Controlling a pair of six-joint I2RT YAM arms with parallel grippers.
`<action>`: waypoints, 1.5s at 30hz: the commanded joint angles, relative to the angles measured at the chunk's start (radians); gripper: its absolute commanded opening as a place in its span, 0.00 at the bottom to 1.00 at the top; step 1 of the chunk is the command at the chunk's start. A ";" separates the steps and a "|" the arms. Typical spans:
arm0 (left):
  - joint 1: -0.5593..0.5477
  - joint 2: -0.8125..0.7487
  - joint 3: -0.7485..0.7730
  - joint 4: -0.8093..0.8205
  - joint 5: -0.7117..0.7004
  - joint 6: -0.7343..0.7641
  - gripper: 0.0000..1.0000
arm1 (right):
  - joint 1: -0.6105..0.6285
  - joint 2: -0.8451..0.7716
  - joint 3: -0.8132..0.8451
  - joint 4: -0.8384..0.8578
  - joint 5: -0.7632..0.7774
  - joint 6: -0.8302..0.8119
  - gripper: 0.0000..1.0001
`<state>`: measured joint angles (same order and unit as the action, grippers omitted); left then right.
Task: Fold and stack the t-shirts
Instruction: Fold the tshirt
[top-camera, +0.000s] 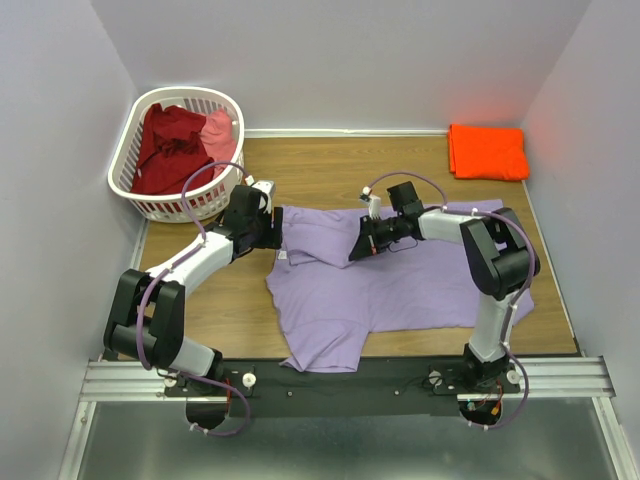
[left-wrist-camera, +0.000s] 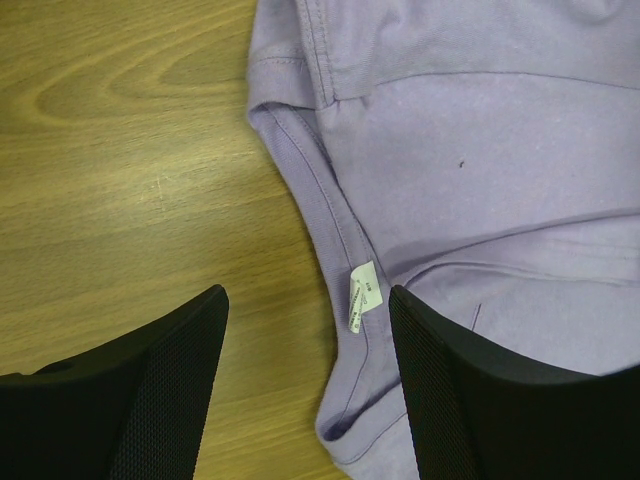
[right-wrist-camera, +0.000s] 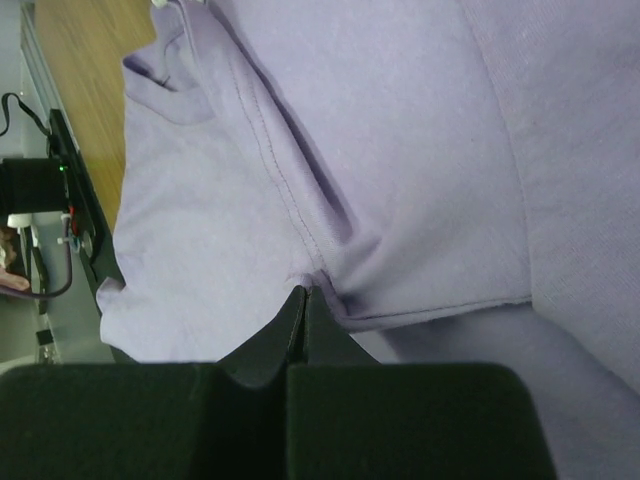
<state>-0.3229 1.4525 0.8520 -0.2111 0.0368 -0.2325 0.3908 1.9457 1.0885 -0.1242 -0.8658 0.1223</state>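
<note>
Rail at near edge: black-and-metal mounting rail (top-camera: 350, 378) carries both arm bases, closest to the top camera.
Lavender t-shirt, place: lavender t-shirt (top-camera: 400, 290) lies spread on the wooden table (top-camera: 420, 180), in the middle, just beyond the rail.
Lavender t-shirt, heading: neckline end with its white tag (left-wrist-camera: 362, 297) points to the left arm's side and the body runs off to the right, so the long axis crosses the table from left to right. One sleeve reaches toward the rail, and a flap near the neckline is folded over onto the body.
Left gripper: left gripper (top-camera: 272, 233) hangs low over the neckline edge with its fingers spread wide, one finger above bare wood, the other above cloth, the tag between them.
Right gripper: right gripper (right-wrist-camera: 303, 296) has its fingers pressed together, pinching a stitched hem of the lavender t-shirt at their tips.
Shirt count: four, one of each colour, namely the lavender one, a folded orange t-shirt (top-camera: 488, 152), a dark red t-shirt (top-camera: 170, 148) and a pink t-shirt (top-camera: 218, 128).
Other shirts, place: orange at the far right corner, well apart; dark red and pink crumpled inside the basket.
Basket: one white slotted laundry basket (top-camera: 128, 150) at the far left corner, near the left gripper.
Obstructions: right forearm stretches across the far part of the lavender cloth.
</note>
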 joint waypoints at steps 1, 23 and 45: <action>-0.005 0.009 -0.010 0.004 -0.012 0.005 0.73 | 0.002 -0.042 -0.029 -0.032 0.002 -0.029 0.02; -0.005 0.006 -0.011 0.003 -0.017 0.010 0.73 | 0.002 -0.159 -0.064 -0.071 0.343 -0.018 0.01; -0.016 0.048 0.085 -0.001 0.046 -0.180 0.66 | 0.002 -0.307 -0.082 -0.106 0.435 0.239 0.52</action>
<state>-0.3237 1.5055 0.9367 -0.2085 0.0425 -0.3286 0.3908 1.6531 0.9974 -0.2115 -0.5087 0.2180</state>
